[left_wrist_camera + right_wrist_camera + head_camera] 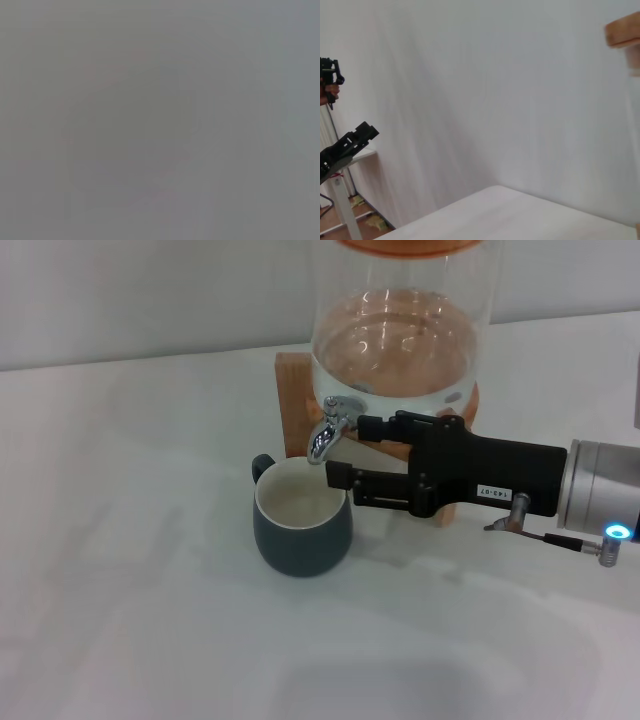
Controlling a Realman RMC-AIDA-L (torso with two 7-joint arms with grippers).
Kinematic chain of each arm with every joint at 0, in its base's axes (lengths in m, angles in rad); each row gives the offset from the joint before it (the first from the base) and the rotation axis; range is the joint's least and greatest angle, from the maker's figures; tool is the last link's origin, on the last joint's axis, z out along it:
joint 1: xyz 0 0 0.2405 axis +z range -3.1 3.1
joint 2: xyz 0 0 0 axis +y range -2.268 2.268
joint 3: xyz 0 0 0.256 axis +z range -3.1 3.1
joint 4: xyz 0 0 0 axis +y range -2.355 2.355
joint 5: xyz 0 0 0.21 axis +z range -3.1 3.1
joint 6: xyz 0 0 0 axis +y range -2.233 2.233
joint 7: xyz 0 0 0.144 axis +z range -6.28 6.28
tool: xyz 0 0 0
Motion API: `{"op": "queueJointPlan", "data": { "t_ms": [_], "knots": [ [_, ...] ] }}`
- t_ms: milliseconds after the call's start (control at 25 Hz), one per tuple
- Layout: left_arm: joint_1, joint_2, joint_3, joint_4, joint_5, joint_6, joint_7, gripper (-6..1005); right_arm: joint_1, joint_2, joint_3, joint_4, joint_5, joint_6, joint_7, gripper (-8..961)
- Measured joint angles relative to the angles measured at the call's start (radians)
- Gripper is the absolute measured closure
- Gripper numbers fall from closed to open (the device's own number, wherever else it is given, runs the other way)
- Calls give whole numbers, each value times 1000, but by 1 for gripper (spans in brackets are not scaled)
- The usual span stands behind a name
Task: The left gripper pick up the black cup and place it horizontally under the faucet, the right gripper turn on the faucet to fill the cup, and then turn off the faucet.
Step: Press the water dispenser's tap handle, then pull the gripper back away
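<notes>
Head view, right gripper (pixel 340 452): fingers spread wide, reached in just beside faucet (pixel 330 431).
Dark teal-grey cup (pixel 302 517): stood upright beneath spout.
Left gripper: not seen.

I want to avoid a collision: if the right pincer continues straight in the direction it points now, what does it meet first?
Probably the faucet. The right pincer points toward the robot's left, its upper finger already at the chrome tap, its lower one just above the dark teal-grey cup rim. Depth is uncertain from the head view alone.
</notes>
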Motion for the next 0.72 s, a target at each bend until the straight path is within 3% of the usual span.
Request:
{"op": "queueJointPlan", "data": {
  "t_ms": [400, 720],
  "knots": [
    [0, 0, 0, 0, 0, 0, 0, 237, 0, 1, 25, 9, 10, 39, 0, 172],
    [-2, 0, 0, 0, 0, 1, 0, 237, 0, 2, 43, 4, 28, 156, -2, 172]
  ]
}}
